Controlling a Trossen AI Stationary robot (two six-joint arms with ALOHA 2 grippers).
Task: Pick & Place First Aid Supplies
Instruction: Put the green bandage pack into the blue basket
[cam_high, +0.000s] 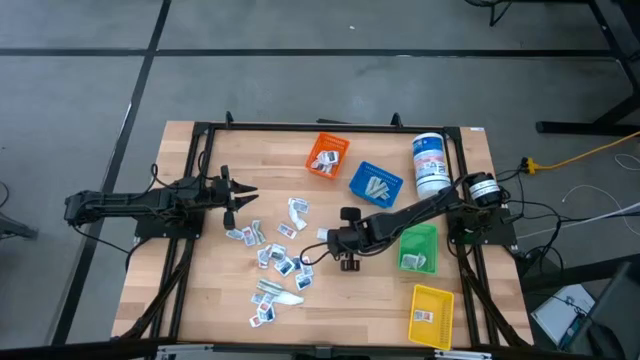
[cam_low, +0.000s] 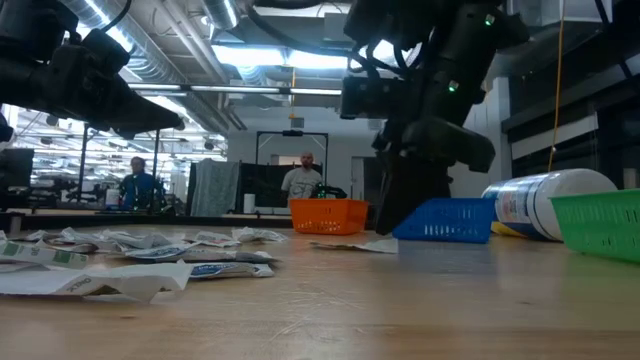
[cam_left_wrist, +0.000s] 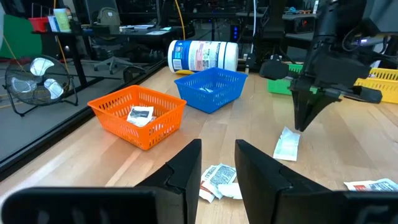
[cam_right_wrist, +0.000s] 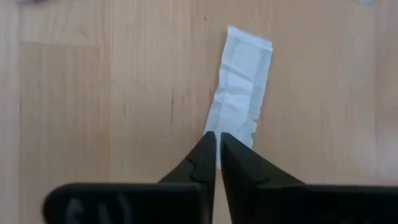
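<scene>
A robotics lab or workshop, by the look of it: a wooden bench (cam_high: 210, 290) in a black frame stands on bare grey concrete, exposed ducts (cam_low: 160, 70) and strip lights run overhead, and two people (cam_low: 305, 178) stand among what seem to be distant workstations.

Right arm stretched toward table centre, right gripper (cam_right_wrist: 216, 138) pointing straight down, fingers nearly together with a thin gap, left arm at table's left edge, left gripper (cam_left_wrist: 219, 163) level, fingers parted
</scene>
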